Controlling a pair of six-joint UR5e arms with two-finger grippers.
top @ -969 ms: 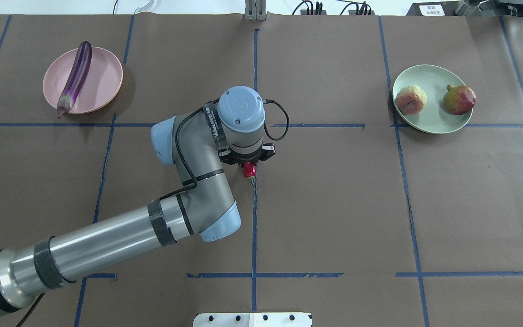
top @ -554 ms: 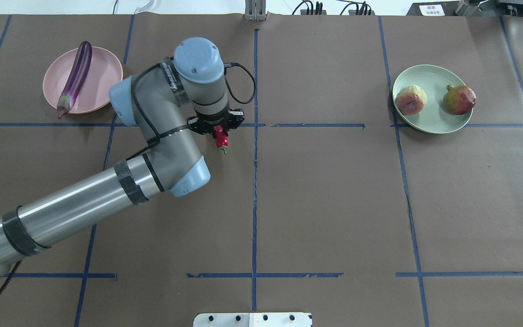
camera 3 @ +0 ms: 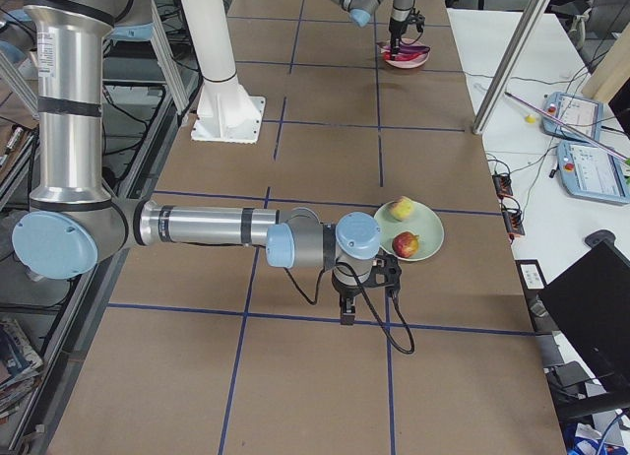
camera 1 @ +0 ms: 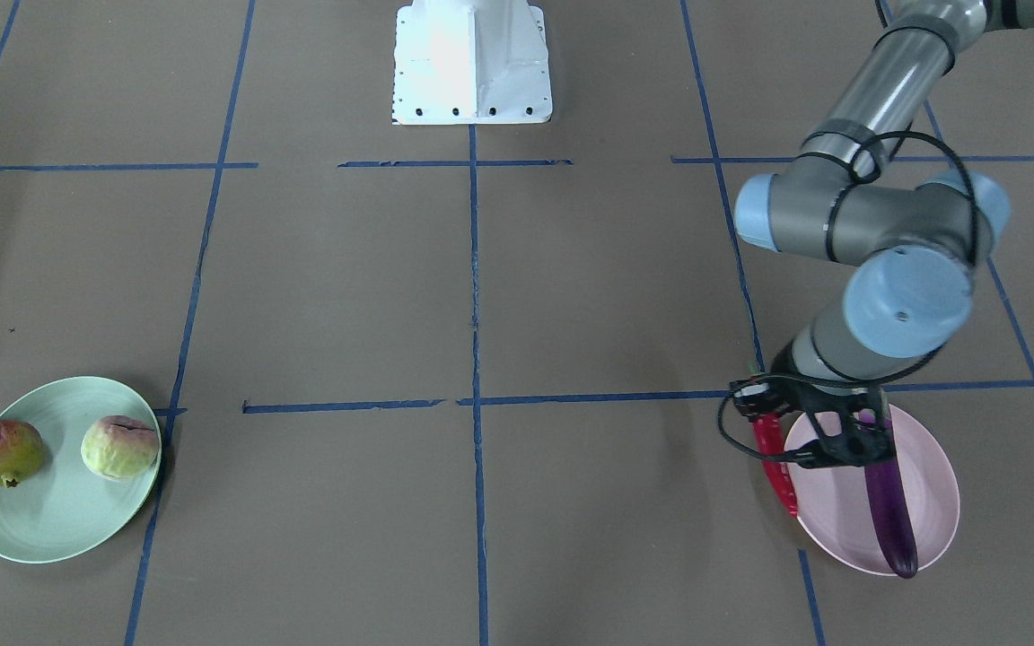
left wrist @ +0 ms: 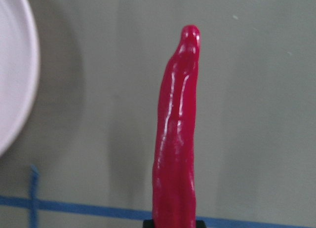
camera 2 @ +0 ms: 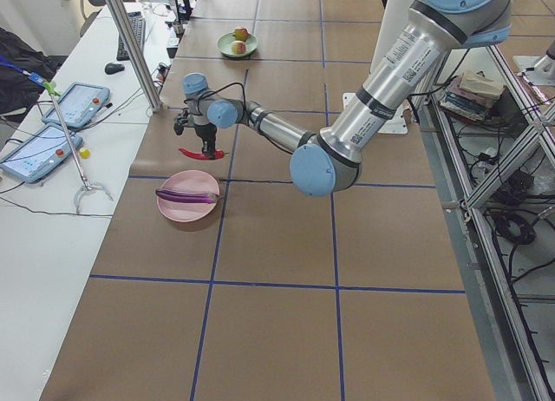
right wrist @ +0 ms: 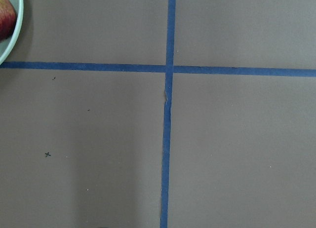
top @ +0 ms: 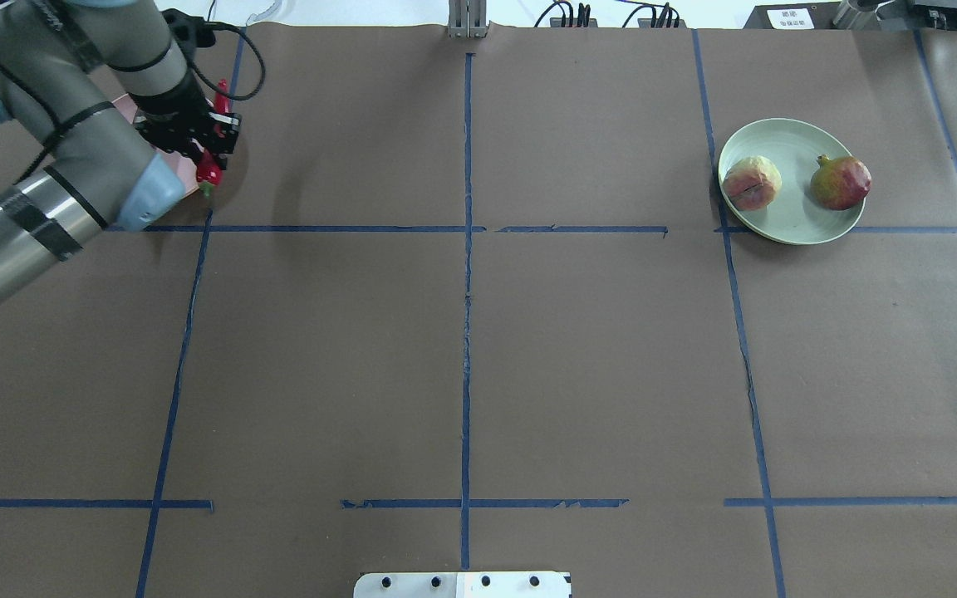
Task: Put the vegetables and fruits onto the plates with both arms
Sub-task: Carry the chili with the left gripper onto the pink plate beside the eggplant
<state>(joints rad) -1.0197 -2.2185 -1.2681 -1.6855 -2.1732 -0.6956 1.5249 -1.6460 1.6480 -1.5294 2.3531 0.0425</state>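
Desk [top: 595, 357]: covered with brown paper; I work over it.
Blue tape lines [top: 466, 332]: they divide the paper into rectangles.
White base block [camera 1: 472, 63]: on my edge of the desk, in the middle.
Side table [camera 2: 52, 271]: white, beside my desk; two tablets [camera 2: 76, 101], a keyboard [camera 2: 134, 32] and a mouse [camera 2: 114, 69] lie on it.

Plates: 2, pink plate [camera 1: 930, 498] and mint green plate [camera 1: 59, 525].
Fruits: 2, pale green fruit [camera 1: 120, 447] and red mottled fruit [camera 1: 2, 453].
Vegetables: 2, 1 eggplant [camera 1: 892, 511] and 1 chili pepper [camera 1: 777, 471].
Arms: 2, left arm [camera 1: 849, 220] and right arm [camera 3: 207, 226].
White base block [camera 1: 472, 63]: 1.
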